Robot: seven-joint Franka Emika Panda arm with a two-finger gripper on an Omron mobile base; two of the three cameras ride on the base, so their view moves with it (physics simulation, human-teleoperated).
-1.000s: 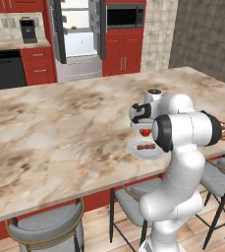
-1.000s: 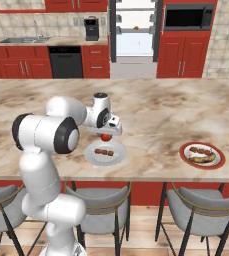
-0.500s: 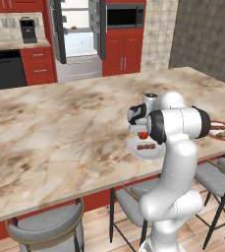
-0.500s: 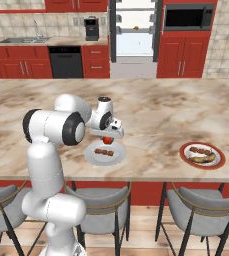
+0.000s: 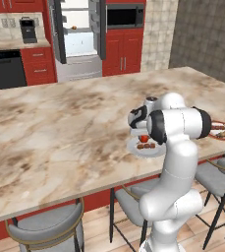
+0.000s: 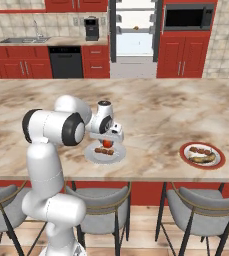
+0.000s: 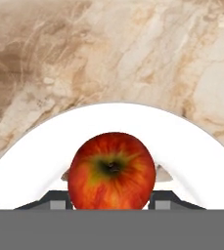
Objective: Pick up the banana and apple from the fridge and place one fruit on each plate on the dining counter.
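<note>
Apple (image 7: pixel 111 171) sits between our finger tips in the hand view, stem end toward the camera, with the pale plate (image 7: pixel 191 146) spread beneath it and marbled stone beyond. We see the gripper (image 7: pixel 111 197) clamped on the apple, a dark tip at each side of the fruit.

From the right base view we get what the hand view cannot: the gripper (image 6: pixel 108 142) hangs over the pale plate (image 6: pixel 93 156) near the front edge of the dining counter (image 6: pixel 151 110), apple (image 6: pixel 107 143) just above brown food pieces (image 6: pixel 104 150) on that plate. Whether the fruit touches the plate we cannot tell. Further right, well apart, the red-rimmed plate (image 6: pixel 202 155) carries brown pieces and a yellowish item we take for the banana (image 6: pixel 202 159), though it is small in frame.

Left base view shows the same pale plate (image 5: pixel 136 149) partly behind our arm, apple (image 5: pixel 144 139) above it, red-rimmed plate (image 5: pixel 224 131) at the far right. Fridge (image 5: pixel 79 37) stands open at the back; a small orange-brown item (image 5: pixel 73 27) rests on an upper shelf.
</note>
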